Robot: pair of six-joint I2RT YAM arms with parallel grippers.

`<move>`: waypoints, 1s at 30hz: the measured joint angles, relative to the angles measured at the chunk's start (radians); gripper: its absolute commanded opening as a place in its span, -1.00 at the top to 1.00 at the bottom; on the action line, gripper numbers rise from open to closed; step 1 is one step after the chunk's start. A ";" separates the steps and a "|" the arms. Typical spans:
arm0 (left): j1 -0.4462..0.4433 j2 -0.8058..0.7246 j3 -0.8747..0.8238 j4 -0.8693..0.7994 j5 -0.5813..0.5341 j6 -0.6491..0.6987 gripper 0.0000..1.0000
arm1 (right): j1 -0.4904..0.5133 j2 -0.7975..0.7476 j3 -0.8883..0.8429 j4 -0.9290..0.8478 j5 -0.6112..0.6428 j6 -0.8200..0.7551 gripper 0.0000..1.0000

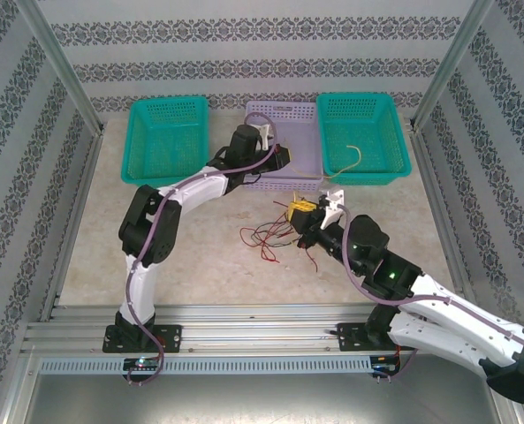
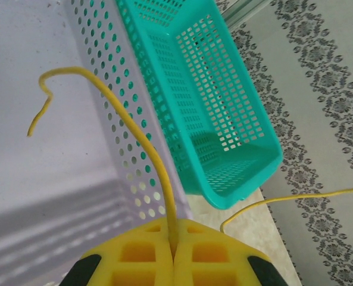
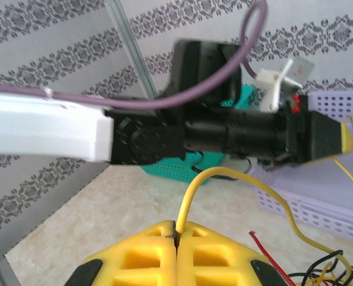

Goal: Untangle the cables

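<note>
Yellow thin limp wire [image 2: 134, 127] is pinched by the closed left gripper [image 2: 174, 241] above the perforated lavender plastic basket [image 2: 99, 71] at the table's [image 1: 200, 261] far edge. The right gripper [image 3: 176, 229] pinches a yellow strand [image 3: 188, 196] beside the red-and-black tangle [image 1: 266, 234] mid-table. Risk: pulling apart tightens knots or slips the wire.

A lab test cell: aluminium frame posts [image 1: 58, 66], wallpapered panels [image 1: 262, 53] round a table [image 1: 208, 269], arms [image 1: 147, 234] bolted to rails [image 1: 262, 329].

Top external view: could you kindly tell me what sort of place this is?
Probably a purpose-built robot test cell: patterned wall panels in an aluminium frame enclose a table with the left arm and right arm bolted at its edge.
</note>
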 measured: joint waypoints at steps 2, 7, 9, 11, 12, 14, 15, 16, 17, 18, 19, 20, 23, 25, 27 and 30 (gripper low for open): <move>0.006 0.021 0.011 -0.002 -0.001 0.001 1.00 | 0.000 0.002 0.021 -0.007 -0.010 -0.003 1.00; 0.040 0.037 -0.004 0.030 -0.007 -0.035 1.00 | 0.000 -0.008 0.038 -0.024 -0.031 -0.005 1.00; 0.071 0.037 -0.022 0.081 -0.002 -0.077 1.00 | 0.000 -0.018 0.038 -0.037 -0.031 -0.005 1.00; 0.101 0.037 -0.027 0.106 0.004 -0.106 1.00 | 0.000 -0.029 0.035 -0.041 -0.031 -0.005 1.00; 0.114 0.037 -0.027 0.118 0.005 -0.116 1.00 | 0.000 -0.035 0.034 -0.044 -0.031 -0.005 1.00; 0.137 0.037 -0.027 0.151 0.004 -0.137 1.00 | 0.000 -0.040 0.033 -0.046 -0.031 -0.002 1.00; 0.144 0.037 -0.027 0.164 0.003 -0.146 1.00 | 0.000 -0.042 0.031 -0.045 -0.031 -0.002 1.00; 0.148 0.036 -0.027 0.171 0.002 -0.152 1.00 | 0.000 -0.043 0.029 -0.045 -0.031 -0.002 1.00; 0.150 0.036 -0.027 0.173 0.000 -0.154 1.00 | 0.000 -0.043 0.027 -0.046 -0.032 -0.001 1.00; 0.150 0.036 -0.026 0.172 -0.001 -0.155 1.00 | 0.000 -0.043 0.024 -0.047 -0.032 0.000 1.00; 0.149 0.036 -0.025 0.169 0.000 -0.155 1.00 | 0.000 -0.043 0.021 -0.049 -0.033 0.002 1.00; 0.149 0.037 -0.023 0.167 0.000 -0.155 1.00 | 0.000 -0.043 0.019 -0.051 -0.034 0.003 1.00; 0.147 0.039 -0.009 0.157 -0.006 -0.154 1.00 | 0.000 -0.043 0.016 -0.052 -0.038 0.006 1.00; 0.146 0.041 -0.001 0.145 -0.023 -0.149 1.00 | 0.000 -0.043 0.016 -0.051 -0.042 0.007 1.00; 0.143 0.047 0.005 0.124 -0.040 -0.138 1.00 | 0.000 -0.043 0.016 -0.051 -0.043 0.011 1.00; 0.140 0.064 0.019 0.079 -0.066 -0.116 0.97 | 0.000 -0.043 0.016 -0.051 -0.046 0.021 1.00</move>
